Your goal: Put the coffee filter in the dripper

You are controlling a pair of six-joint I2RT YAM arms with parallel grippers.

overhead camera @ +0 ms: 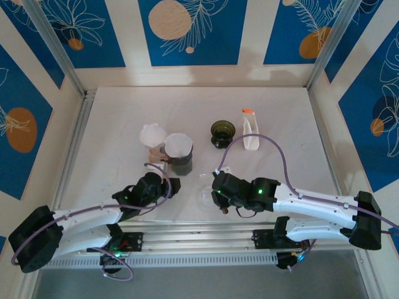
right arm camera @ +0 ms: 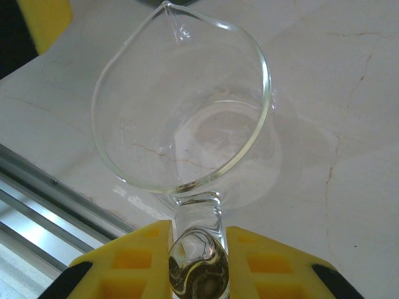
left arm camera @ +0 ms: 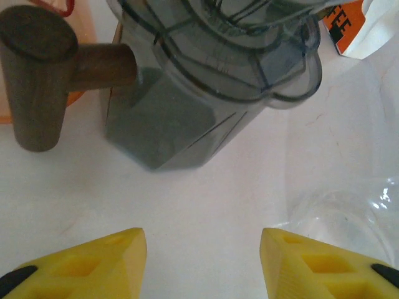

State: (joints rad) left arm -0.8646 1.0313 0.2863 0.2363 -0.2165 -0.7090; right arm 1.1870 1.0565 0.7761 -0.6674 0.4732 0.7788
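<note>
**Filter status: unclear, no paper in hand**

Top view: two white paper shapes sit rear-left of centre on the table (overhead camera: 112, 124). One is a scalloped paper (overhead camera: 151, 134), the other a round paper (overhead camera: 177, 144). The round paper lies over a grey vessel (overhead camera: 182, 165), prob. the dripper. Can't tell if it's seated inside or just resting on the rim. A wooden handle (overhead camera: 159, 157) pokes out between the two. The green cup (overhead camera: 222, 132) and coffee bag (overhead camera: 249, 132) are off to the right, well apart from them. Left fingers (overhead camera: 173, 185) are just on the near side of the grey vessel. Right fingers (overhead camera: 216, 190) are at a glass jug (overhead camera: 204, 185).

Left wrist: left fingers (left arm camera: 93, 261) are spread wide w/ nothing between them. Grey vessel (left arm camera: 212, 93) is dead ahead, but its top is cropped, so no check on the paper. Wooden handle (left arm camera: 37, 81) is to the left, bag corner (left arm camera: 355, 28) top right, jug (left arm camera: 349, 218) lower right.

Right wrist: right fingers (right arm camera: 137, 261) are clamped on the jug's handle. The jug (right arm camera: 181, 112) is empty and stands on the table (right arm camera: 336, 93).

Progress, my read: no filter is gripped by either arm. If the round paper isn't properly down in the cone, then picking and seating it is still to do. That's likely a job for the free left arm, since the right is tied up w/ the jug.
</note>
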